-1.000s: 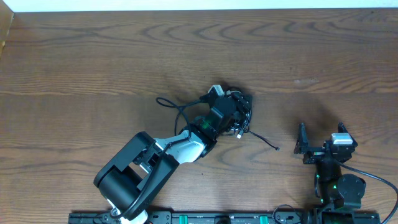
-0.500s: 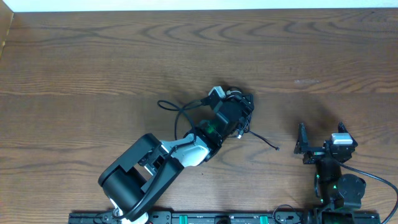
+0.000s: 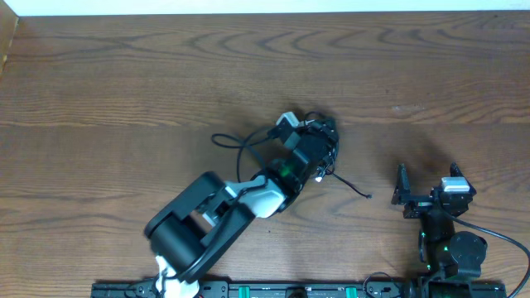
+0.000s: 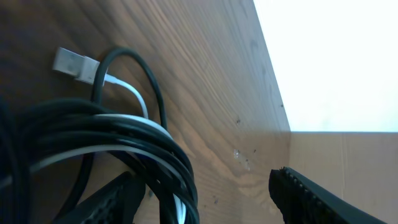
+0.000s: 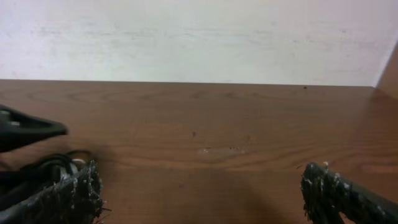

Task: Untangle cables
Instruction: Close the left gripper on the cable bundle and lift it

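Observation:
The cables (image 3: 319,161) lie in a tangle at mid-table, mostly black with one white cord. One black loop (image 3: 236,145) spreads left and a loose end (image 3: 358,190) trails right. My left gripper (image 3: 323,136) stands open over the tangle. In the left wrist view the black bundle (image 4: 124,134) with the white cord and its white plug (image 4: 71,62) sits between the jaws of the left gripper (image 4: 205,199), close to the left finger (image 4: 106,202) and apart from the right one. My right gripper (image 3: 428,182) rests open to the right, with nothing inside the right gripper (image 5: 202,193).
The wooden table (image 3: 124,74) runs to a white far edge. A black rail (image 3: 273,290) with the arm bases runs along the front edge. A wooden side wall (image 4: 348,162) stands beyond the table edge in the left wrist view.
The left arm has swung its elbow to the right and pushed slightly further into the tangle. The black loop shifted a little. The right arm has stayed still.

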`<state>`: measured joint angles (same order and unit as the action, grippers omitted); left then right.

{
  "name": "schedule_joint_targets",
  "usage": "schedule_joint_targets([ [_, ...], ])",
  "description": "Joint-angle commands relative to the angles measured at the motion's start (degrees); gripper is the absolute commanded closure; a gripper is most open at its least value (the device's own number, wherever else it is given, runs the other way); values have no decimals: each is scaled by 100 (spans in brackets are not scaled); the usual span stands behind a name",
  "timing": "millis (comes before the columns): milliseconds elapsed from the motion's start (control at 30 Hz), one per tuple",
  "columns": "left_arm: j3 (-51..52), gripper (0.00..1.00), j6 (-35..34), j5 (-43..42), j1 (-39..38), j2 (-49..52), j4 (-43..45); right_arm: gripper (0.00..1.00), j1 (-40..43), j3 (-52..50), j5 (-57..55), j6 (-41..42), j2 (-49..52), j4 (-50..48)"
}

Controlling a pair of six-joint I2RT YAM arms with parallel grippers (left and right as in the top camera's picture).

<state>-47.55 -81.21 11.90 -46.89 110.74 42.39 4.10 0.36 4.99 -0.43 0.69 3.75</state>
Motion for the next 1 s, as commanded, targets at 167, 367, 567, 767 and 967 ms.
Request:
schedule_joint_targets([
  [167, -745, 39, -11, -531, -33, 866, 61, 1, -2, -4, -37, 61, -31, 28],
  [367, -745, 39, -11, -855, -35, 861, 63, 1, -2, -4, -37, 61, -31, 28],
  [567, -745, 71, 59, -741, -44, 863, 59, 1, -2, -4, -37, 61, -31, 28],
  [767, -745, 92, 518, -1080, -37, 850, 769, 1, -2, -4, -37, 61, -31, 28],
  [967, -743, 92, 984, -1598, 70, 415, 903, 1, -2, -4, -37, 61, -31, 28],
])
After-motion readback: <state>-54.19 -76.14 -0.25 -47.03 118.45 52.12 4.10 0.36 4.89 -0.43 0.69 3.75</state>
